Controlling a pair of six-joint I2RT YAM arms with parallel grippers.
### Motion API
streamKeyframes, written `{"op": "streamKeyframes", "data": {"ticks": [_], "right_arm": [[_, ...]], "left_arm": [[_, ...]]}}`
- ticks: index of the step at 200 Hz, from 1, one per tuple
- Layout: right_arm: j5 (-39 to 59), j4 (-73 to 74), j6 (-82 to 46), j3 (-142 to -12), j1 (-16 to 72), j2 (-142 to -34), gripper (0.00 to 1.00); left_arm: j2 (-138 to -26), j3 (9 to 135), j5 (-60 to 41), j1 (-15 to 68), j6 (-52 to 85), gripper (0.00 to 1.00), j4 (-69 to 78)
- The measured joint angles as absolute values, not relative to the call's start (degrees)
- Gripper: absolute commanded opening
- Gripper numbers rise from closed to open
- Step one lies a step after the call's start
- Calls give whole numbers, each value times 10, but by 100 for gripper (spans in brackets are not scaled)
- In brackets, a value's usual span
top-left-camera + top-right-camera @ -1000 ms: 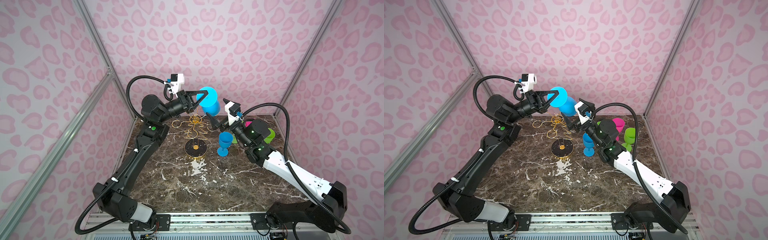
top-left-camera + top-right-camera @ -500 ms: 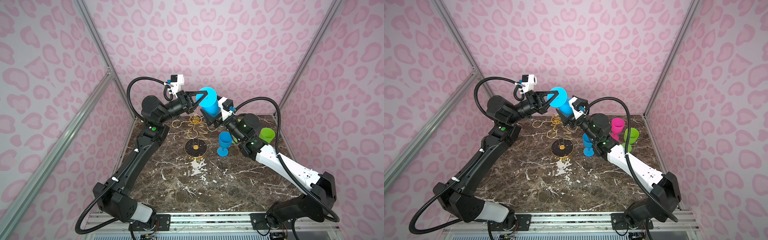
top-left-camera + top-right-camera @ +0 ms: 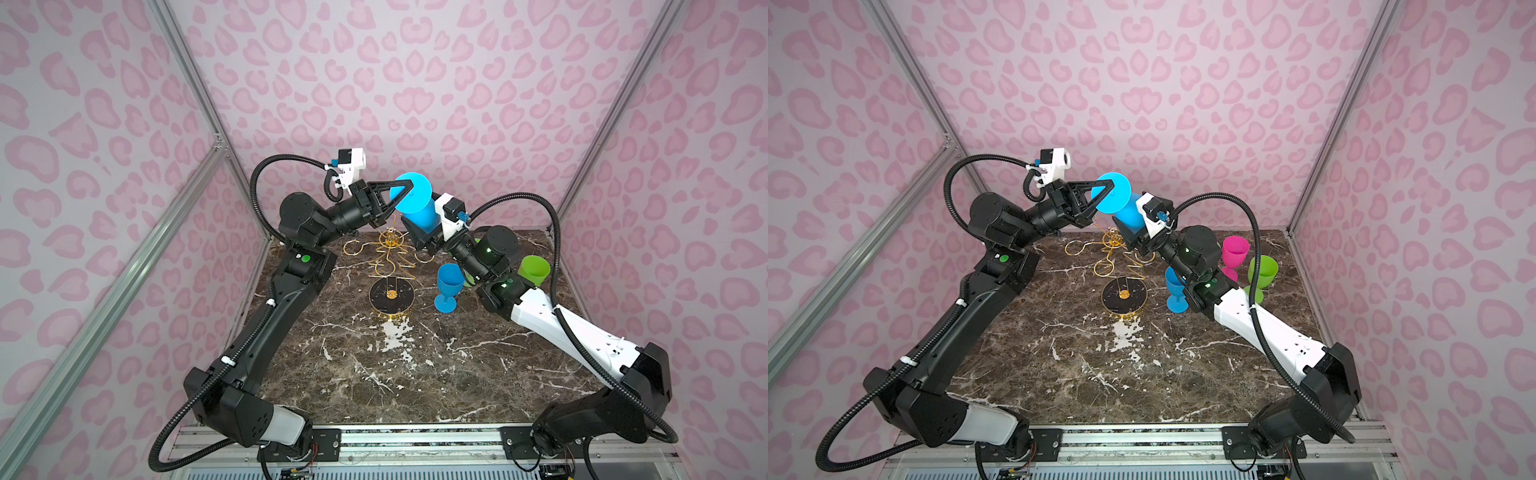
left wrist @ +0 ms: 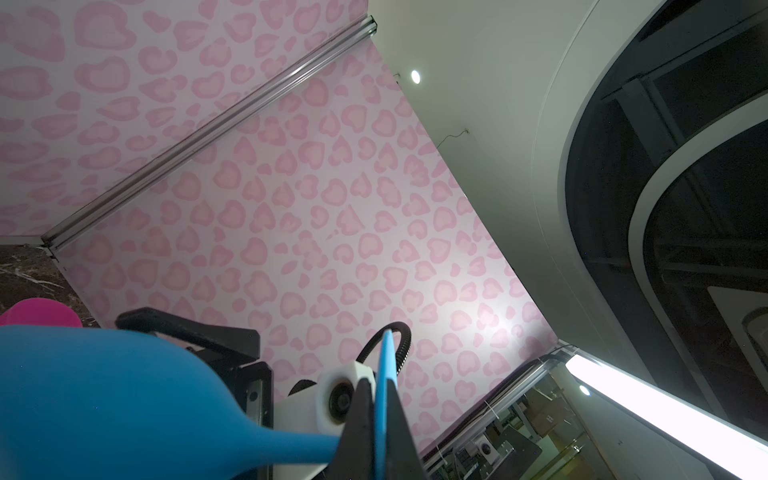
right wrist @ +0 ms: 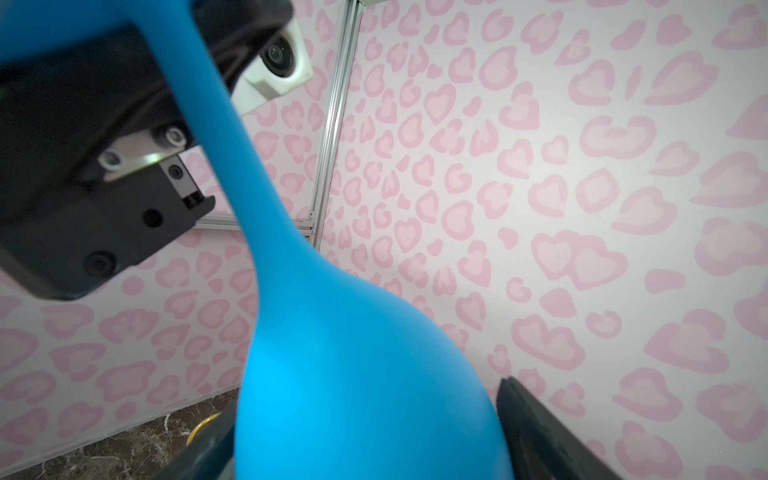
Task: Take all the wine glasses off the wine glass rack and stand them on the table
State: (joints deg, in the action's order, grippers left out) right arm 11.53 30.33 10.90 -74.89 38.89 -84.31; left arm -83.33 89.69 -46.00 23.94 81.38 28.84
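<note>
Blue glass (image 3: 419, 210) hangs foot-up in the air just above the rack (image 3: 390, 259), clear of its gold loops. The left gripper (image 3: 410, 188) is clamped tight on the flat foot, while the right gripper (image 3: 422, 232) brackets the bowl with jaws spread wide, seemingly to take it over; whether they press it I cannot tell. Dark white-veined marble (image 3: 374, 374) carries the rack, with a second blue glass (image 3: 449, 286), green glass (image 3: 1262, 268) and pink glass (image 3: 1234, 251) upright beside it on the right arm's side, and pink heart-spotted walls (image 3: 415, 83) all round.
</note>
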Motion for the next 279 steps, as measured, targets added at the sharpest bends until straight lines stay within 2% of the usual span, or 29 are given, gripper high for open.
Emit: {"op": "streamKeyframes", "data": {"ticks": [16, 62, 67, 97, 127, 151, 194, 219, 279], "right_arm": [[115, 298, 108, -752, 389, -843, 78], [113, 249, 86, -761, 389, -827, 69], [112, 241, 85, -764, 388, -823, 69], [109, 198, 64, -786, 378, -806, 66], [110, 119, 32, -810, 355, -783, 61], [110, 30, 7, -828, 340, -750, 58], [116, -154, -10, -883, 340, -716, 55], [132, -241, -26, -896, 338, -710, 52], [167, -340, -50, -893, 349, -710, 49]], "left_arm": [[-834, 897, -460, 239, 818, 8, 290], [-838, 897, -463, 239, 823, 35, 294], [-839, 897, -464, 239, 823, 41, 294], [-840, 906, -467, 239, 821, 55, 295], [-836, 911, -473, 236, 787, 57, 287], [-820, 913, -476, 233, 701, 60, 250], [-776, 873, -443, 233, 453, 62, 181], [-749, 816, -395, 236, 307, 58, 157], [-699, 723, -380, 253, -40, 60, 155]]}}
